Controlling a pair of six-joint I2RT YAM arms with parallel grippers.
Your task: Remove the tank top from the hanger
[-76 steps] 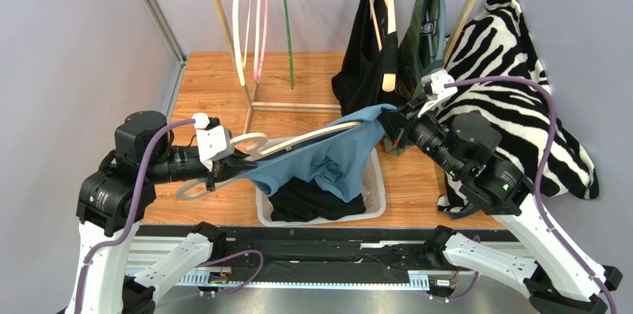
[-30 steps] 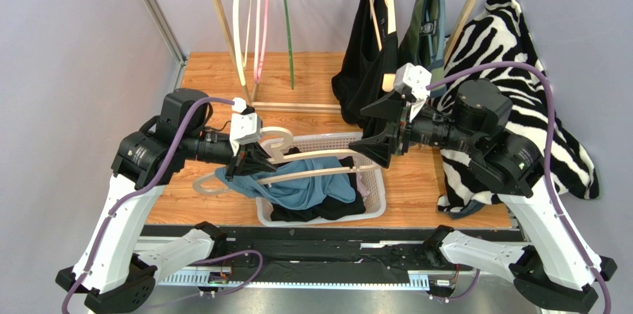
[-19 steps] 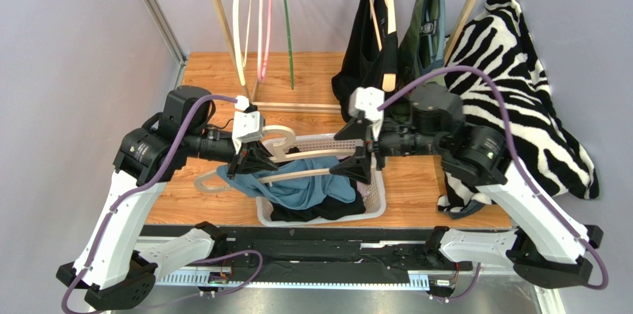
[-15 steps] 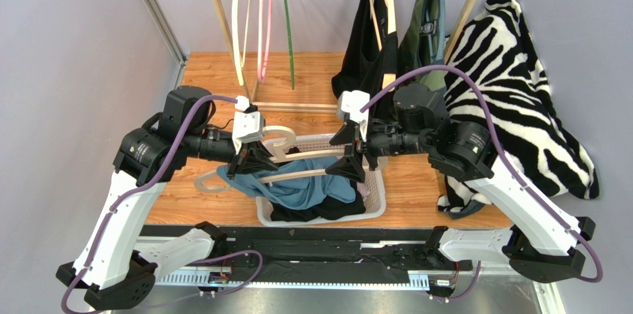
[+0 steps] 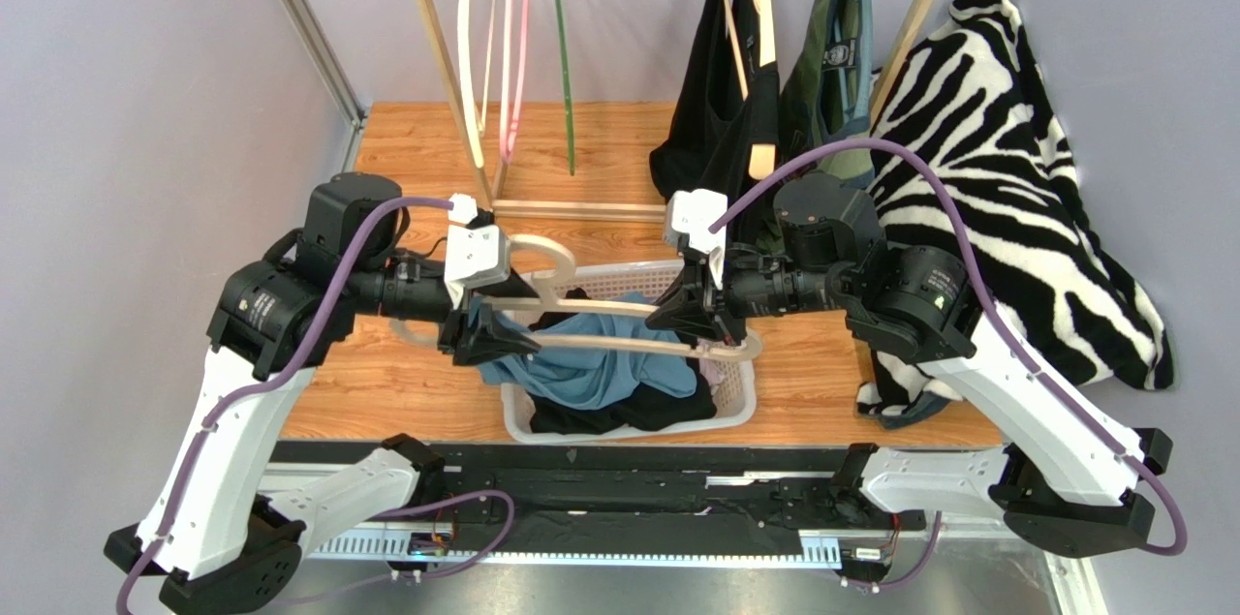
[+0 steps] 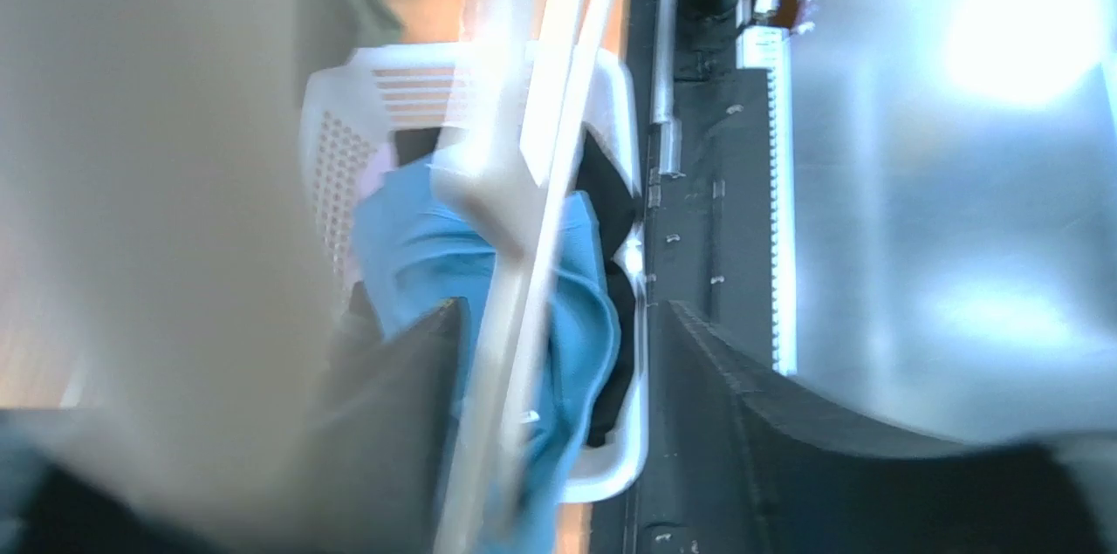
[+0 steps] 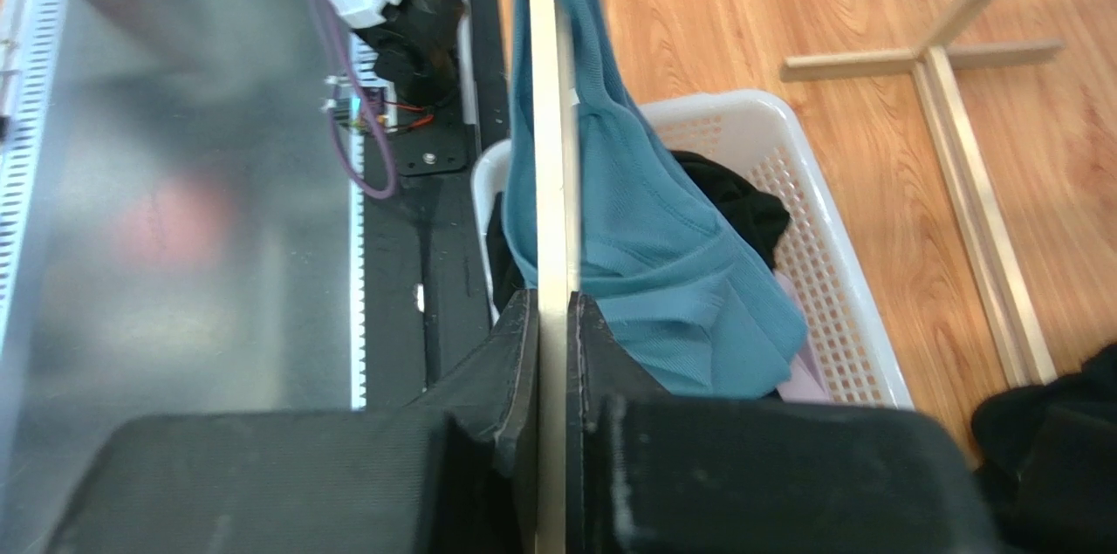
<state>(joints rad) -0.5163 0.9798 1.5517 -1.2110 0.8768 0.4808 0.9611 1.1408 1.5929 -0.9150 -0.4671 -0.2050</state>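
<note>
Sagging blue tank top (image 7: 656, 253) crumples under hanger (image 7: 551, 188); right fingers (image 7: 514, 371) clamp it, left fingers (image 6: 407, 410) apart.

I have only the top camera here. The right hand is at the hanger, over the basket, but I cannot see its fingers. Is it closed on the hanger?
Observer: Yes. In the right wrist view the right hand is shut on a bar of the hanger, with one finger pressed on each side.
Operator: And the left hand, does it hold also?
Observer: No. In the left wrist view the left hand is open; the hanger runs between its fingers, which stand apart.
Operator: Where is the tank top?
Observer: The right wrist view shows the blue tank top draped along that bar, its lower part lying in the white basket on dark clothes.
</note>
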